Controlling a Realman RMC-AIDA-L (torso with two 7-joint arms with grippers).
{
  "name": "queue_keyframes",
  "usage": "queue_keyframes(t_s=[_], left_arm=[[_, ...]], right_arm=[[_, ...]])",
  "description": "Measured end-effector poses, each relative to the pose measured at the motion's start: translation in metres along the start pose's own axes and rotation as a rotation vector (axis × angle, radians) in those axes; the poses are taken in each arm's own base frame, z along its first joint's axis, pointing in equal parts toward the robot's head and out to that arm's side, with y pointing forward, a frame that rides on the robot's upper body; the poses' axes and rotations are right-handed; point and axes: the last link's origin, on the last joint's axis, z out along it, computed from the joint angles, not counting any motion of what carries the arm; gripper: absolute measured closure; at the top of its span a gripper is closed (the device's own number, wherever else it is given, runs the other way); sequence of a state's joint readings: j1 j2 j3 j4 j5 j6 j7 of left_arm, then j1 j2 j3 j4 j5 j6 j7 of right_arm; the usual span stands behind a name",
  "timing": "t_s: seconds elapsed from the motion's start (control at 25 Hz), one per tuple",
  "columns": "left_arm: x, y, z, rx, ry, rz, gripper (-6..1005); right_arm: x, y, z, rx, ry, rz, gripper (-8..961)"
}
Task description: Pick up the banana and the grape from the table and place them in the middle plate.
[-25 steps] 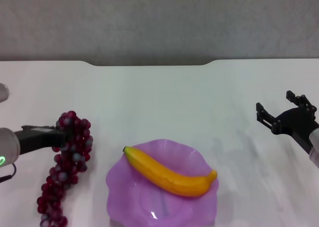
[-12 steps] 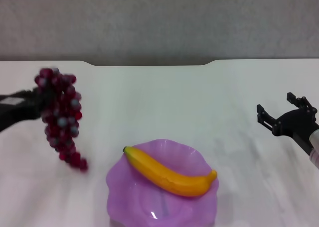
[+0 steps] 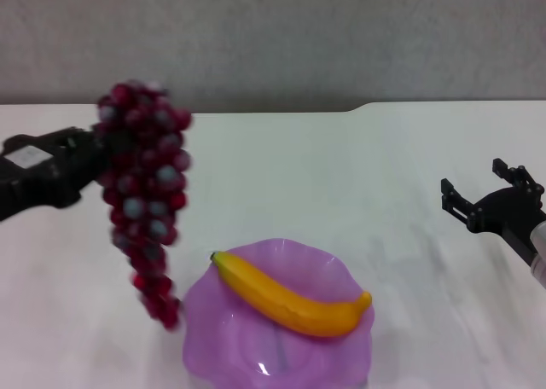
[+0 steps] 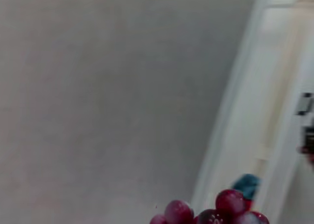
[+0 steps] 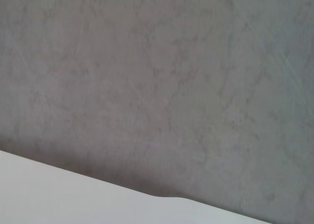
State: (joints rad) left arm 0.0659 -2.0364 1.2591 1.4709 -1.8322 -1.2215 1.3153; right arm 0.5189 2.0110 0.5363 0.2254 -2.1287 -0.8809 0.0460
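Observation:
My left gripper (image 3: 90, 154) is shut on the top of the grape (image 3: 143, 188), a long dark red-purple bunch that hangs in the air above the white table (image 3: 290, 176). The bunch's lower end hangs just left of the purple scalloped middle plate (image 3: 213, 321). A few grapes (image 4: 211, 215) show in the left wrist view. The yellow banana (image 3: 290, 295) lies across the plate. My right gripper (image 3: 486, 201) is open and empty at the right, away from the plate.
A grey wall (image 3: 273, 39) stands behind the table's far edge, which has a shallow notch (image 3: 256, 109). The right wrist view shows only that wall (image 5: 157, 86) and the table edge (image 5: 73, 199).
My left gripper has lifted the grape bunch off the table and carried it up and to the right, towards the plate. The right arm has stayed put.

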Motion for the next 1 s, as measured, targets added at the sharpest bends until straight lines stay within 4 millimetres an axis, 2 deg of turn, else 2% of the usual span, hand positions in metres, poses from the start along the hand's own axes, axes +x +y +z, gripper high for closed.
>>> queue_keyframes(t_s=[0.2, 0.32, 0.6, 0.76, 1.0], left_arm=[[-0.004, 0.021, 0.009, -0.142, 0.017, 0.024, 828], [-0.019, 0.029, 0.019, -0.179, 0.008, 0.065, 829], [-0.051, 0.028, 0.042, -0.097, -0.022, 0.116, 830], [-0.072, 0.034, 0.059, -0.061, -0.095, 0.153, 830], [-0.087, 0.045, 0.068, -0.081, -0.17, 0.183, 829]], right_arm=[[-0.001, 0.0, 0.001, -0.002, -0.002, -0.002, 61], [-0.001, 0.001, 0.001, -0.003, -0.002, -0.002, 61], [0.0, 0.0, 0.0, 0.001, 0.0, 0.001, 61], [0.0, -0.001, 0.0, 0.004, 0.001, 0.001, 61], [0.001, -0.003, -0.001, 0.01, 0.005, -0.003, 61]])
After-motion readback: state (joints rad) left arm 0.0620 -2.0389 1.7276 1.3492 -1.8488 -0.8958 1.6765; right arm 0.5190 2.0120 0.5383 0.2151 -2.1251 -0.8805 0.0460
